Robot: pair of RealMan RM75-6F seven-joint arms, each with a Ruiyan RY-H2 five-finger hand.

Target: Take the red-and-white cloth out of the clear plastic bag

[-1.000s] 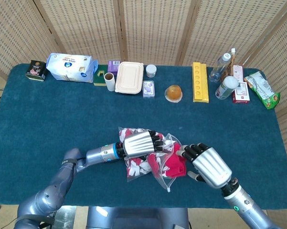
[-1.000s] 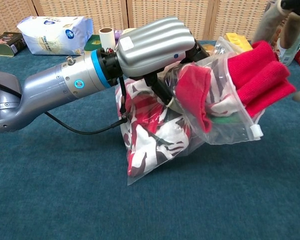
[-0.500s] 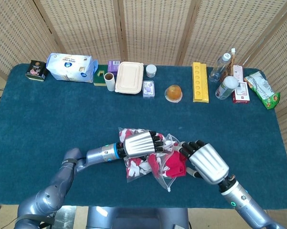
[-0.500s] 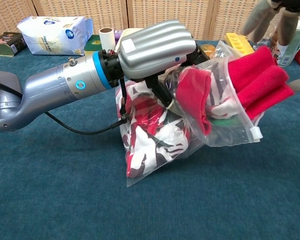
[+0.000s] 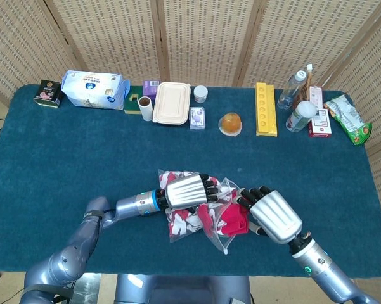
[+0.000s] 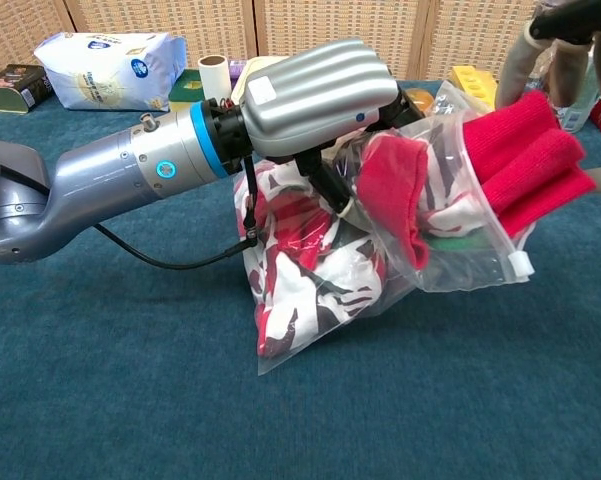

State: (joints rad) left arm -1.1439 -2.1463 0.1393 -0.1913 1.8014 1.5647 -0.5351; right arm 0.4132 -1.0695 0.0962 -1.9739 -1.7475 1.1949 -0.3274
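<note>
The left hand (image 6: 315, 95) grips the clear plastic bag (image 6: 400, 235); the red-and-white cloth (image 6: 520, 160) bulges from its mouth just under the right hand's (image 5: 271, 214) spread, empty fingers. Soft, light and likely to snag in slippery film; pinch the exposed red folds.

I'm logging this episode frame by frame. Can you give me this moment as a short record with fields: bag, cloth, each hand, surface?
bag: clear plastic bag held up by the left hand, open end toward the right hand
cloth: red-and-white cloth mostly inside the bag; red folds stick out of the opening
left hand: left hand holds the bag up near its open end, fingers pointing level to the right, gripping it
right hand: right hand at the bag's opening, by the red folds; whether it grips them cannot be told
surface: blue table
</note>
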